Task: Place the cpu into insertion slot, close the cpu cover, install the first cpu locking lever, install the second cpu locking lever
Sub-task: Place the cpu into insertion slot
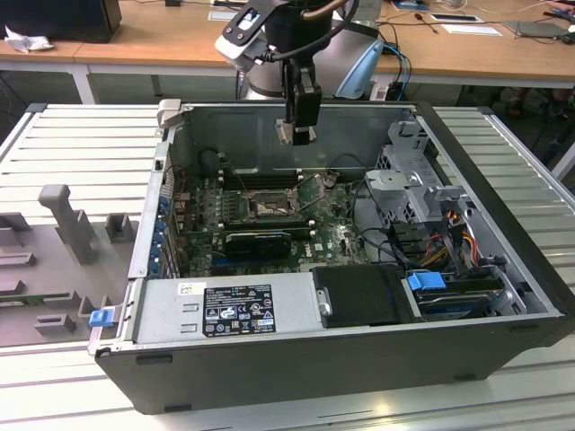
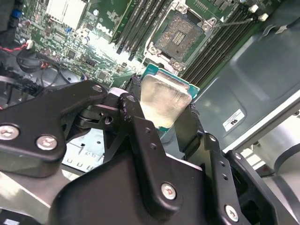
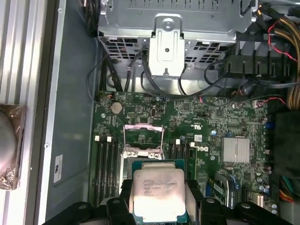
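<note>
My gripper (image 1: 301,135) hangs inside the open computer case, above the motherboard and short of its back wall. It is shut on the cpu (image 3: 158,190), a flat square chip with a silvery top on a green base, also held flat between the black fingers (image 2: 136,101) in the second wrist view as cpu (image 2: 164,101). The insertion slot (image 2: 182,35) lies bare below, a square contact field with a dark rim; in the exterior view the insertion slot (image 1: 269,208) sits below and slightly left of the gripper. The cpu cover (image 3: 143,127) stands swung open beside the slot.
Long black memory slots (image 2: 140,23) flank the socket. A black block (image 1: 256,241) lies in front of it, with the power supply (image 1: 238,310) nearer still. A metal drive cage (image 3: 164,28) and loose cables (image 1: 449,233) fill the exterior view's right. The case walls (image 1: 153,224) enclose everything.
</note>
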{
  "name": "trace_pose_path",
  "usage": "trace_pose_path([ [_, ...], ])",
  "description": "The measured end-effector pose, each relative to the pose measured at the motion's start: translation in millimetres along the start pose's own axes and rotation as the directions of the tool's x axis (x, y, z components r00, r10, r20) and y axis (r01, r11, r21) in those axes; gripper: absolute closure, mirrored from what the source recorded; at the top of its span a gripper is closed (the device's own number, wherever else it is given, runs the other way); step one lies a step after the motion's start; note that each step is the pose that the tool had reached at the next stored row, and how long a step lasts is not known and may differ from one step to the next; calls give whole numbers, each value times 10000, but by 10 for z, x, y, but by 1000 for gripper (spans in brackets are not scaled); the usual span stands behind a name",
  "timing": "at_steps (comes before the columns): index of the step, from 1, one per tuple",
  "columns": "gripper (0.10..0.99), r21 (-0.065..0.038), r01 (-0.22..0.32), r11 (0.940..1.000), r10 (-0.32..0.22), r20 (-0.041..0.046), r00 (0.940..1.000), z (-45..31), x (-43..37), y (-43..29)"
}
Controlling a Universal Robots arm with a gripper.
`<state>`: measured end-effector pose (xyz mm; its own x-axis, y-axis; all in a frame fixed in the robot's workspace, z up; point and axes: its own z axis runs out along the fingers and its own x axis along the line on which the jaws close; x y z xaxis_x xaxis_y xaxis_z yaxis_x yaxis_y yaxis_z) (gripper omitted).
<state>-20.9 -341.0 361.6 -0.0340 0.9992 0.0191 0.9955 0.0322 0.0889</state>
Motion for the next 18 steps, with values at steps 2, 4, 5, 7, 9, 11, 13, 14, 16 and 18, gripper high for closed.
trace_pose_path([
  [2, 557, -6, -266, 9996, 266, 24, 9996, 1, 0, 0],
  [4, 557, -10, -466, 9989, 466, 42, 9989, 2, 0, 0],
  [5, 557, -12, -550, 9985, 550, 49, 9985, 2, 0, 0],
  [7, 557, -21, -889, 9960, 889, 79, 9960, 3, 0, 0],
  [9, 557, -27, -1100, 9939, 1100, 98, 9939, 4, 0, 0],
  [11, 557, -36, -1427, 9898, 1427, 126, 9897, 5, 0, 0],
  [13, 557, -46, -1697, 9855, 1697, 149, 9854, 7, 0, -1],
  [14, 557, -51, -1834, 9830, 1835, 161, 9829, 7, 0, -1],
  [16, 557, -61, -2120, 9773, 2121, 186, 9771, 8, 0, -1],
  [18, 557, -69, -2309, 9729, 2310, 202, 9727, 9, 0, -1],
])
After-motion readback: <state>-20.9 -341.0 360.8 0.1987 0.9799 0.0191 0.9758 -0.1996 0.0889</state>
